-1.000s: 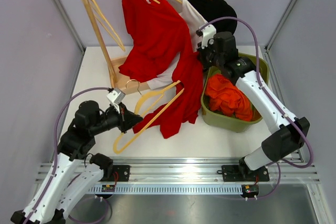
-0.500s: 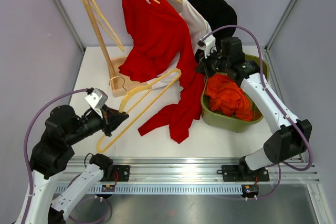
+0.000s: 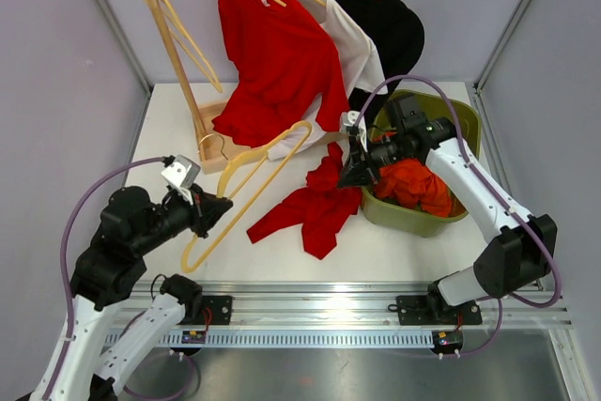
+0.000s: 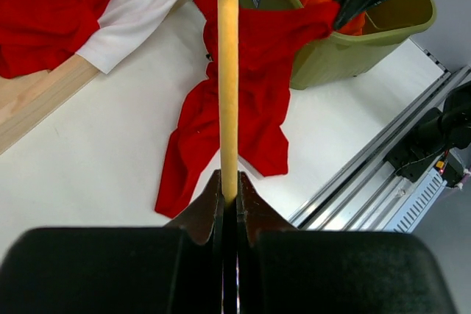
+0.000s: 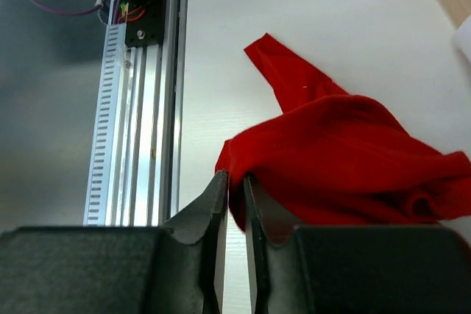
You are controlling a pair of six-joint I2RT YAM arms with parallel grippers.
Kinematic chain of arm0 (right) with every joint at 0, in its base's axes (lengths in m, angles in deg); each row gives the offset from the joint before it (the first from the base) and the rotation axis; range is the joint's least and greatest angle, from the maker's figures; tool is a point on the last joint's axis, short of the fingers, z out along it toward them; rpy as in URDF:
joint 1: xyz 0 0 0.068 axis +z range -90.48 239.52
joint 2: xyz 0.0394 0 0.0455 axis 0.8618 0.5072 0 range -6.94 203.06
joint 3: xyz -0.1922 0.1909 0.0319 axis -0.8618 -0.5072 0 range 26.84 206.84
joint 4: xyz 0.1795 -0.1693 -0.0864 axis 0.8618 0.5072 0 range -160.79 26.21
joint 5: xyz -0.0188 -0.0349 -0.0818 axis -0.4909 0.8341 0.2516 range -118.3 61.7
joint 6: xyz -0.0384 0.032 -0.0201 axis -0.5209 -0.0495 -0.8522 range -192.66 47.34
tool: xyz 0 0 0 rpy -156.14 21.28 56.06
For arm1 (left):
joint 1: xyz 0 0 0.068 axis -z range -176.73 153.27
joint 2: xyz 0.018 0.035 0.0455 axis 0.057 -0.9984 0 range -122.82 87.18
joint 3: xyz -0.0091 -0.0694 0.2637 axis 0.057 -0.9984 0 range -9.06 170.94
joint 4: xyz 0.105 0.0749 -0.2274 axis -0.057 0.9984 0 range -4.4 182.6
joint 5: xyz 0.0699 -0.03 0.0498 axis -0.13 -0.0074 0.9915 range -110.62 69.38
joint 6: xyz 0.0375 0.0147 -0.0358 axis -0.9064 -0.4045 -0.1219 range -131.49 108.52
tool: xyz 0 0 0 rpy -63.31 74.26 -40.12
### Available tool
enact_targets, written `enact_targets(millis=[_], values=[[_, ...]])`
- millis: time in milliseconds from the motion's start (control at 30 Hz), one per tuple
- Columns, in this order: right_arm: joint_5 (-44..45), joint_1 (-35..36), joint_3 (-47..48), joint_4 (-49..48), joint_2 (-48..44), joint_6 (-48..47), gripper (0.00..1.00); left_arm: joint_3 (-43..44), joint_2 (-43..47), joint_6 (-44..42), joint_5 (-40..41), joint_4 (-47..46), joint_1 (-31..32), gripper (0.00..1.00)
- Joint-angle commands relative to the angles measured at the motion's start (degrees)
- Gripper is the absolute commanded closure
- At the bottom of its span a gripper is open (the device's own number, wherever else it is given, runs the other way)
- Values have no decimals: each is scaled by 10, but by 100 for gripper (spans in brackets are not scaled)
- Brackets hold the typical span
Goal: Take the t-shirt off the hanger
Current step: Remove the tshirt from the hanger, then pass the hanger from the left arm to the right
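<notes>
No legible text or labels

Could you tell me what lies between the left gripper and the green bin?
The red t-shirt, crumpled on the table, lies between the left gripper, holding the hanger, and the green bin, clearest in the top view.

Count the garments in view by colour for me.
Red: 2, the hung red t-shirt and the loose red t-shirt
White: 1, the white t-shirt
Black: 1, the black t-shirt
Orange: 1, the orange heap in the bin, maybe more
Total: 5
</notes>
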Motion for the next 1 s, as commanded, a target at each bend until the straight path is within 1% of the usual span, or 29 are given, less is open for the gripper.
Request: enact_targets(millis=[0,67,100,167,233,367,400,467,500,633,800,833,967], values=[[0,4,-22,15,-27,-44,79,-18,-14,19,-1,-84,0,100],[13,7,-28,10,-40,-44,69,-27,-20,20,-6,-97,1,100],[28,7,-34,6,-44,-46,53,-29,-23,21,-7,-99,0,100],[43,7,-38,9,-54,-57,40,-34,-29,20,-18,-103,1,100],[70,7,-31,37,-61,-88,31,-36,-35,12,-26,-100,0,100],[104,8,6,121,-88,-174,22,-31,-56,-19,-50,-76,0,100],[109,7,13,159,-93,-211,21,-29,-60,-37,-52,-73,1,100],[114,7,24,185,-104,-234,19,-24,-64,-54,-62,-67,1,100],[116,8,38,217,-106,-256,19,-22,-65,-73,-64,-65,0,100],[120,7,81,276,-109,-274,20,-10,-89,-132,-76,-42,1,100],[126,7,113,296,-119,-269,20,-10,-117,-199,-105,-17,1,100],[123,7,115,298,-119,-268,19,-14,-121,-212,-123,-15,1,100],[87,7,127,307,-103,-272,19,-38,-116,-249,-163,-29,0,100]])
